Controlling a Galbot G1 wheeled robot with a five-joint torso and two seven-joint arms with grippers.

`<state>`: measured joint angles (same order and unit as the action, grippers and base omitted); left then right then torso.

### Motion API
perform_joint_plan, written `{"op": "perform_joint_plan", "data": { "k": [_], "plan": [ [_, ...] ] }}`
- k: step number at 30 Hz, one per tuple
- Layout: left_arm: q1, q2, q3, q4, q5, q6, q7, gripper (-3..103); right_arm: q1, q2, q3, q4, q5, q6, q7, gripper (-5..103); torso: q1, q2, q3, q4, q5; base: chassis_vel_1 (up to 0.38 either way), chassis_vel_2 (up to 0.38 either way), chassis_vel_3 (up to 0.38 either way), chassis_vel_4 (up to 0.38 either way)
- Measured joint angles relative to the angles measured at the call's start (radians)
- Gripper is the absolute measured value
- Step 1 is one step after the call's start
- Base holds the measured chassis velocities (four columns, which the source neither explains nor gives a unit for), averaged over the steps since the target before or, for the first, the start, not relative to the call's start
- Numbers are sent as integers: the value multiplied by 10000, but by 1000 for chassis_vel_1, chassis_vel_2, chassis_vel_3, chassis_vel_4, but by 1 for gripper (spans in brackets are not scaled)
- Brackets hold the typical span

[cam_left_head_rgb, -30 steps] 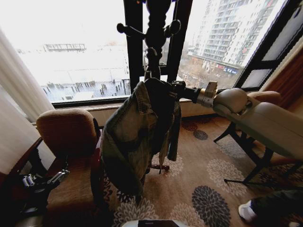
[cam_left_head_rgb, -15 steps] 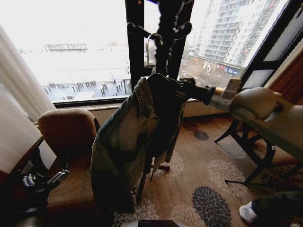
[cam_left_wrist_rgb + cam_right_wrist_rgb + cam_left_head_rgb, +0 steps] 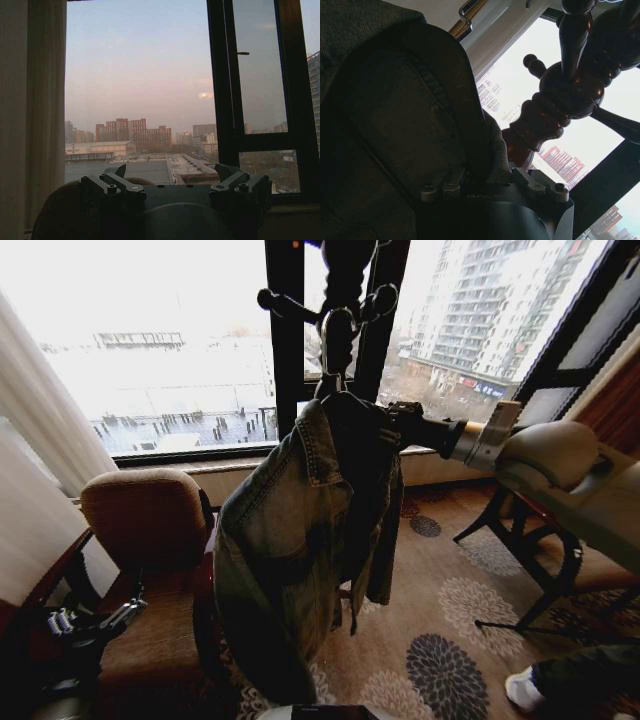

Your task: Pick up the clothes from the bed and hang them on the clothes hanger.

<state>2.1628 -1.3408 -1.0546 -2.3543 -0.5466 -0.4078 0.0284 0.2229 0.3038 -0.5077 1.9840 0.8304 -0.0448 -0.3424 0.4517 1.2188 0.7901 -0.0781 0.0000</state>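
Observation:
The light-blue denim jacket (image 3: 290, 540) hangs full length in front of the window, draped over the clothes hanger. Of the hanger I see the silver hook (image 3: 335, 333), which stands up at the pegs of a dark wooden coat stand (image 3: 345, 280). My right gripper (image 3: 392, 425) reaches in from the right and is shut on the jacket's shoulder. The right wrist view shows the fingers pinching a denim fold (image 3: 395, 100) beside the turned post (image 3: 560, 100). My left gripper (image 3: 95, 623) is parked low at the left, open (image 3: 170, 175). The bed is out of view.
A brown armchair (image 3: 150, 530) stands under the window, just left of the jacket. Black folding legs (image 3: 530, 560) stand on the patterned carpet (image 3: 440, 660) to the right. A white curtain (image 3: 40, 440) hangs at the far left.
My right arm has lifted the jacket and carried it a little right. The hanger's hook now stands higher, at the stand's pegs. The left arm has not moved.

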Motion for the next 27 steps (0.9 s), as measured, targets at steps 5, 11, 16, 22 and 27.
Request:
{"op": "perform_joint_plan", "data": {
  "k": [5,11,16,22,27],
  "plan": [
    [0,-1,0,0,0,0,0,100,795,218,-721,-362,56,123,-140,28,-1,0,0,0,0,0,0,0,0],
    [1,0,0,0,-1,0,0,100,1656,569,-1493,-706,149,204,-244,28,0,0,1,2,-1,0,0,0,0],
    [0,0,0,0,0,0,0,100,2007,802,-1724,-993,176,255,-333,28,0,0,0,1,-1,0,0,0,0],
    [1,0,0,0,0,0,0,100,2322,921,-1853,-1105,244,257,-352,28,0,0,1,1,-1,0,0,0,0],
    [0,0,0,0,0,0,0,100,2550,820,-1934,-1040,339,257,-388,28,0,0,0,1,0,0,0,0,0]
  ]
}}
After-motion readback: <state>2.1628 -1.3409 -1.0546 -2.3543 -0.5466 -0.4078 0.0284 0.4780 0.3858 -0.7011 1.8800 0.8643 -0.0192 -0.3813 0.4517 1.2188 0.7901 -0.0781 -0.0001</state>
